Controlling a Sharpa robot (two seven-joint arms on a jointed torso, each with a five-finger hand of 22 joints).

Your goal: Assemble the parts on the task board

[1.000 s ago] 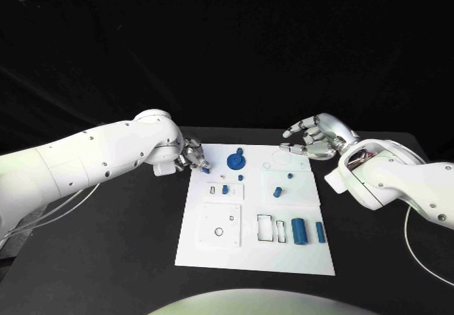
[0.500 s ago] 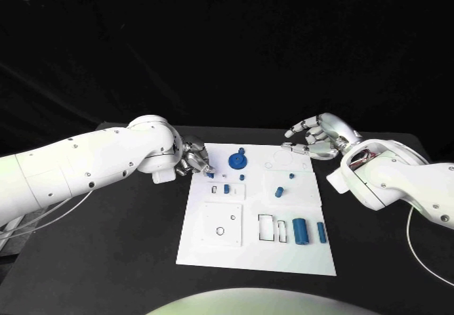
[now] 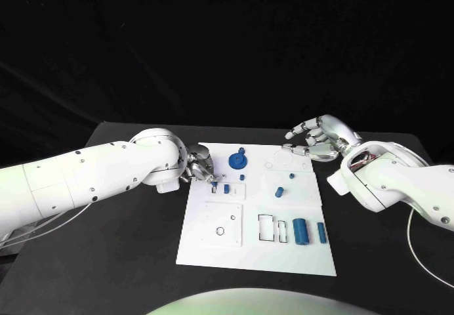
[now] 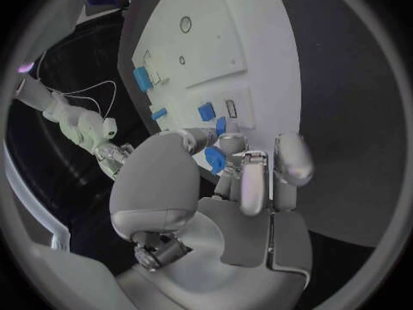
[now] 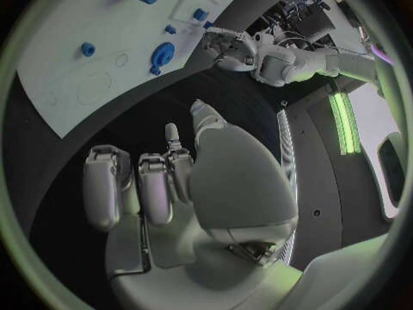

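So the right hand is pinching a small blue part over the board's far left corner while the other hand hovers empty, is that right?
Not quite: it is the left hand that pinches the small blue part, as the left wrist view shows. The right hand hovers empty beyond the task board.

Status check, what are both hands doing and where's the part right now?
Left hand pinches a small blue part over the task board near its left edge. Right hand holds nothing, fingers curled, beyond the board's far right corner. Nothing blocking.
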